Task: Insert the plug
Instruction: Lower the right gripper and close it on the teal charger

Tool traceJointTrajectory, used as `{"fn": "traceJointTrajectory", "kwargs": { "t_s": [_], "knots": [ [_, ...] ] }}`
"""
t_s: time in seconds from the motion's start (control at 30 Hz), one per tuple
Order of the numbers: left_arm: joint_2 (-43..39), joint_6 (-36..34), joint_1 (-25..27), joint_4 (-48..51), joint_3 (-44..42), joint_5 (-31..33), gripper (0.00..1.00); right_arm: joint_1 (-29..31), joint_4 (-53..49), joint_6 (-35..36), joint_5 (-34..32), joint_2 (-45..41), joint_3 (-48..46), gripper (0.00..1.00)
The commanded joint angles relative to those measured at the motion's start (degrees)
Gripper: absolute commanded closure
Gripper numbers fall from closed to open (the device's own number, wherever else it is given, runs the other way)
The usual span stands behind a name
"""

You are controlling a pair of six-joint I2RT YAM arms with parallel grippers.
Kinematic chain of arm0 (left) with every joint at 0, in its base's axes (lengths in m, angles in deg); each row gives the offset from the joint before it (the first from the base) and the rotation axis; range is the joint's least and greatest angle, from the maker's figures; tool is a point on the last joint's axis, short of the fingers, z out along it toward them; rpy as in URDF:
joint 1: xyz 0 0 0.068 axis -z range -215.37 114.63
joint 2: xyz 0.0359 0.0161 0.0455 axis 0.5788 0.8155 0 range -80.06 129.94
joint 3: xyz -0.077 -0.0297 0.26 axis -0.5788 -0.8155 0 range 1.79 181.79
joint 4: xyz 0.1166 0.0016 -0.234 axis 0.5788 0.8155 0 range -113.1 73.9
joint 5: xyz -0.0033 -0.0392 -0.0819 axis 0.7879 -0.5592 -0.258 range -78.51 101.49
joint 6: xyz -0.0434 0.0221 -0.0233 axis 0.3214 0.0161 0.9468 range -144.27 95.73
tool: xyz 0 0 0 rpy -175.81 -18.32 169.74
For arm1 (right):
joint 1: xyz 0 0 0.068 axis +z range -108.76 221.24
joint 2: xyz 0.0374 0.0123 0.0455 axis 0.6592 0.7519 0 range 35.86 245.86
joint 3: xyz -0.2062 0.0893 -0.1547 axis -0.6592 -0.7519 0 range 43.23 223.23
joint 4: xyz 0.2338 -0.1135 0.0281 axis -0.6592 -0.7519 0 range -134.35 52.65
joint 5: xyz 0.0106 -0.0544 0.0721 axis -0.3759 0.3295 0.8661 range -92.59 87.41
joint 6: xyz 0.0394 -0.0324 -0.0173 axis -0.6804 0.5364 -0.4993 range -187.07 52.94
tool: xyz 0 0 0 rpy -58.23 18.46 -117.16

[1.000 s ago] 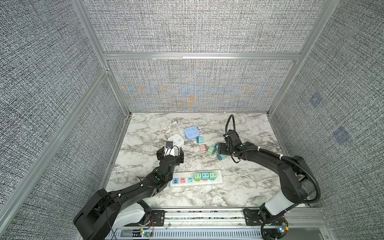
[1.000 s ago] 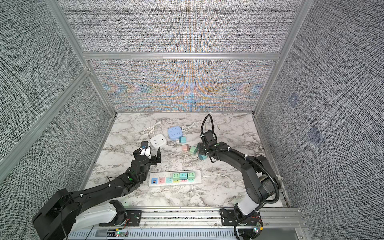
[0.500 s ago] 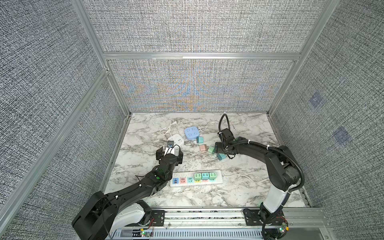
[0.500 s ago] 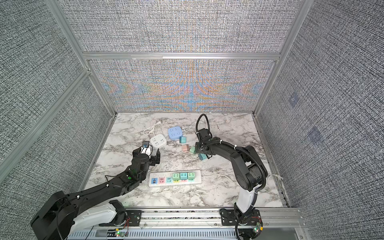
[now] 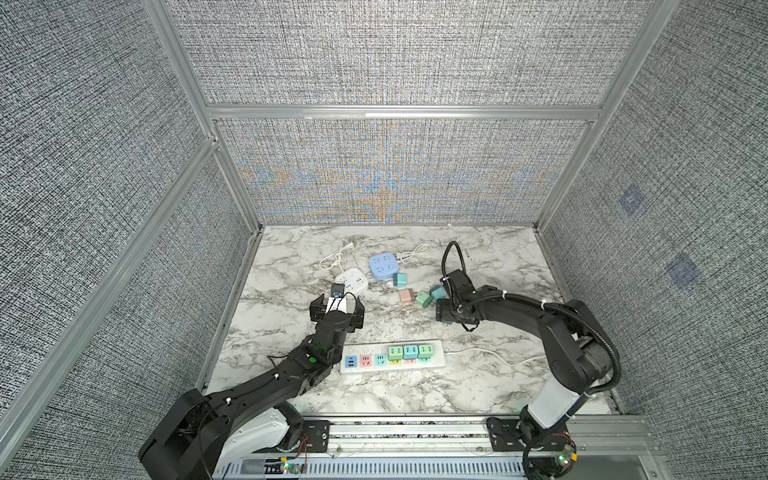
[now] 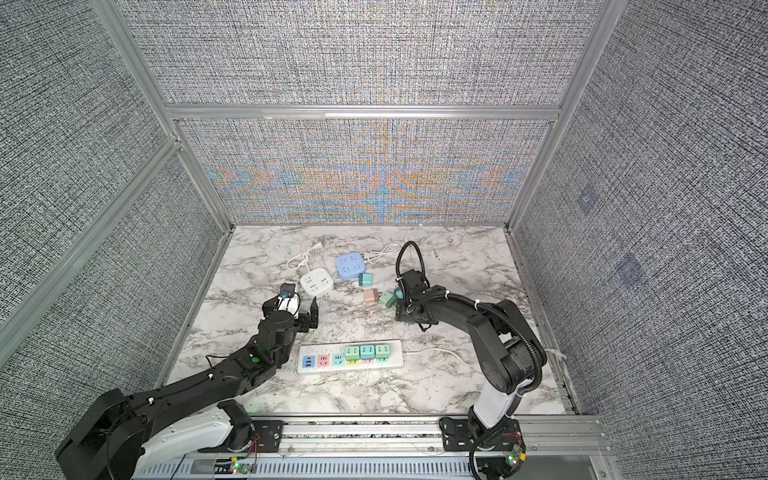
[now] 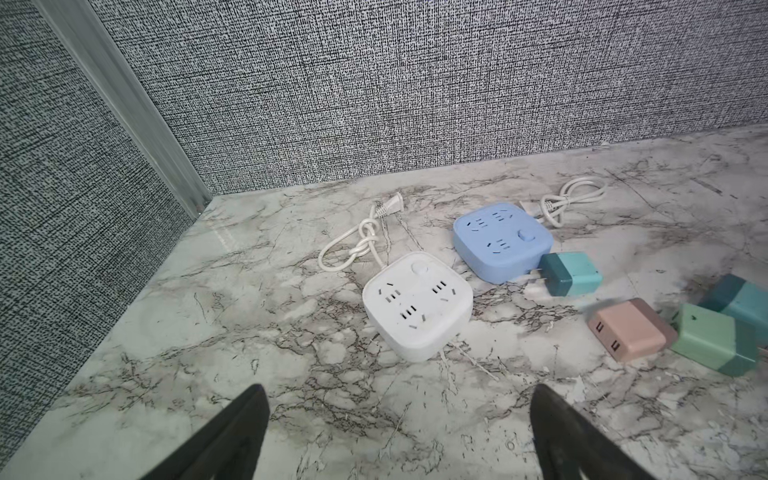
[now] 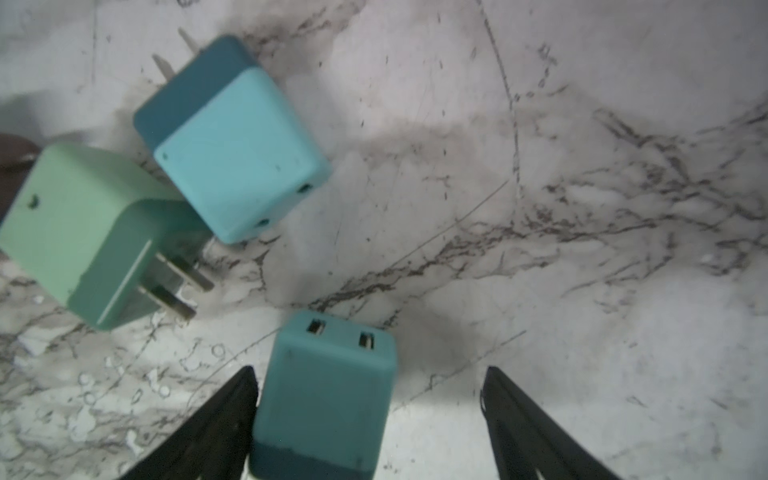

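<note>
Grasp step: right fingers [image 8: 216,424] apart around teal charger plug [image 8: 328,390], not clamped yet. Left fingers [image 7: 232,440] wide apart, empty. Next, probably: squeeze, lift, line prongs over power strip [image 5: 365,361] free socket.

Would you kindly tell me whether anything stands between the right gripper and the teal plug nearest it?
Nothing visible does. In the right wrist view the teal plug lies between the open jaws of the right gripper, clear of the green plug and the light blue plug.
</note>
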Motion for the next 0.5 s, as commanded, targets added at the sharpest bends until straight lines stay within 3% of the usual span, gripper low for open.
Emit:
{"fn": "traceJointTrajectory", "kwargs": {
  "t_s": [0.0, 0.2, 0.3, 0.47],
  "knots": [
    [-0.1, 0.6, 0.0, -0.4, 0.8, -0.4, 0.01, 0.6, 0.8, -2.2, 0.3, -1.4, -2.1, 0.14],
    [-2.6, 1.3, 0.0, -1.4, -0.4, -3.0, 0.01, 1.3, 5.2, -2.2, 0.1, -5.8, -10.1, 0.19],
    [-2.5, 1.5, 0.0, -1.1, -0.3, -4.0, 0.01, 1.5, 5.7, -1.1, 1.3, -4.2, -9.7, 0.25],
    [-2.0, 1.6, 0.0, -0.6, 0.2, -4.1, 0.01, 1.7, 9.4, 0.0, 1.4, -2.5, -11.4, 0.25]
  ]
}}
